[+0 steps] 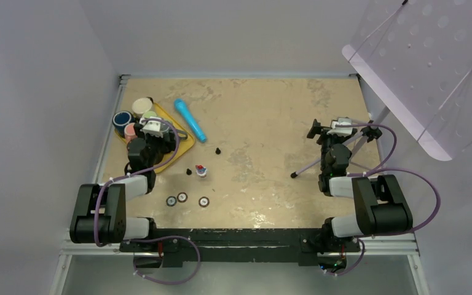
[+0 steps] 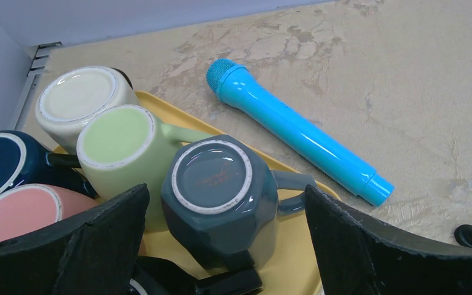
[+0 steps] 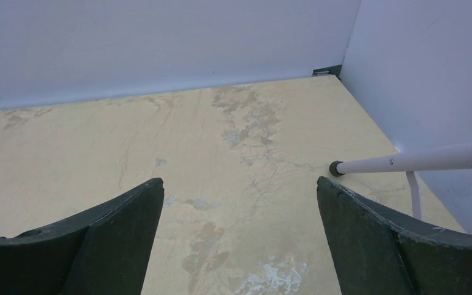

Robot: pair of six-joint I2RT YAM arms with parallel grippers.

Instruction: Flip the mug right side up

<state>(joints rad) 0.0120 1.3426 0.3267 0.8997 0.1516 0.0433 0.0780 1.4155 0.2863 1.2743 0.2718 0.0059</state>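
Several mugs stand upside down on a yellow tray (image 2: 295, 258) at the table's left. In the left wrist view they are a dark grey mug (image 2: 221, 196), a green one (image 2: 120, 147), a cream one (image 2: 80, 101), a navy one (image 2: 0, 163) and a pink one (image 2: 18, 212). My left gripper (image 2: 226, 203) is open, with a finger on each side of the grey mug and not touching it. In the top view the left gripper (image 1: 152, 128) is over the tray (image 1: 184, 147). My right gripper (image 1: 338, 126) is open and empty over bare table (image 3: 239, 184).
A blue toy microphone (image 2: 295, 132) lies just right of the tray. Black chess pieces (image 1: 217, 150) and a small toy (image 1: 201, 170) sit mid-table, and three discs (image 1: 182, 197) sit near the front edge, left of the middle. A white tripod leg (image 3: 418, 161) lies beside my right gripper. A perforated panel (image 1: 430, 67) overhangs the back right.
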